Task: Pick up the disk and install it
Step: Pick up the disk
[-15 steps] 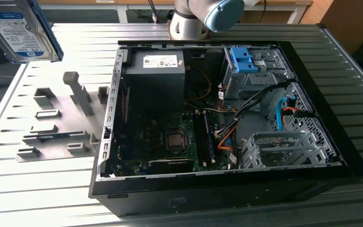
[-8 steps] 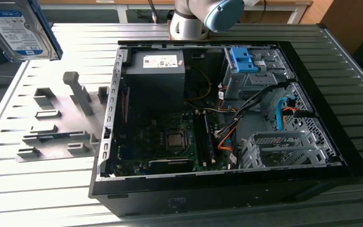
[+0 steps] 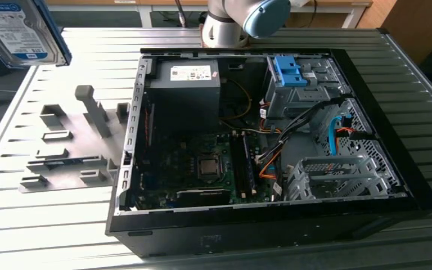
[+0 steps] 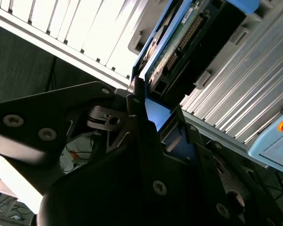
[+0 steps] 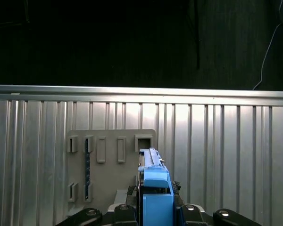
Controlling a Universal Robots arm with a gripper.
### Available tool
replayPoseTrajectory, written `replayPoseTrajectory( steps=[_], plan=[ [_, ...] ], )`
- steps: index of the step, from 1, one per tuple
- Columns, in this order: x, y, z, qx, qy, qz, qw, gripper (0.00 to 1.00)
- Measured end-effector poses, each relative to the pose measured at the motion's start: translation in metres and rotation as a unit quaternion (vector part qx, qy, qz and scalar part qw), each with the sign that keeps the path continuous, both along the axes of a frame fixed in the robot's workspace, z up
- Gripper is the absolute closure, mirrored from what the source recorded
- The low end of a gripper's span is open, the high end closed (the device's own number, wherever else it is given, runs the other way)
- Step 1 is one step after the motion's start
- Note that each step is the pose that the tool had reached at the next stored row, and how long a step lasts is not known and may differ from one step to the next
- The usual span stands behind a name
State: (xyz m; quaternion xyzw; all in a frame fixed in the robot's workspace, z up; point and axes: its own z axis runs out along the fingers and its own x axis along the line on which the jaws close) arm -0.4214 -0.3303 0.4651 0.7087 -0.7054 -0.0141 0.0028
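Observation:
The disk (image 3: 19, 27), silver with a white-and-blue label and a blue frame, hangs high over the table at the exterior view's far left, well away from the open computer case (image 3: 396, 169). In the second wrist view my gripper (image 4: 155, 110) is shut on the blue-framed end of the disk (image 4: 179, 42), whose circuit-board side shows. In the first wrist view the disk (image 5: 153, 181) stands edge-on between my gripper's (image 5: 155, 205) fingers, above the grey holder plate (image 5: 111, 172).
The case lies on its side on the slatted metal table (image 3: 58, 225), with a grey power supply box (image 3: 186, 84), a bare blue clip (image 3: 289, 70) and a metal drive cage (image 3: 336, 174) inside. A grey plate with holders (image 3: 73, 140) lies beside the case. The arm's base (image 3: 231, 22) stands behind it.

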Motion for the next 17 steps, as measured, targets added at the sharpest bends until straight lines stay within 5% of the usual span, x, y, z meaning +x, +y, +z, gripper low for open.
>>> replayPoseTrajectory(
  steps=[17],
  plan=[
    [0.0, 0.0, 0.024, 0.0, 0.0, 0.0, 1.0, 0.64]
  ],
)
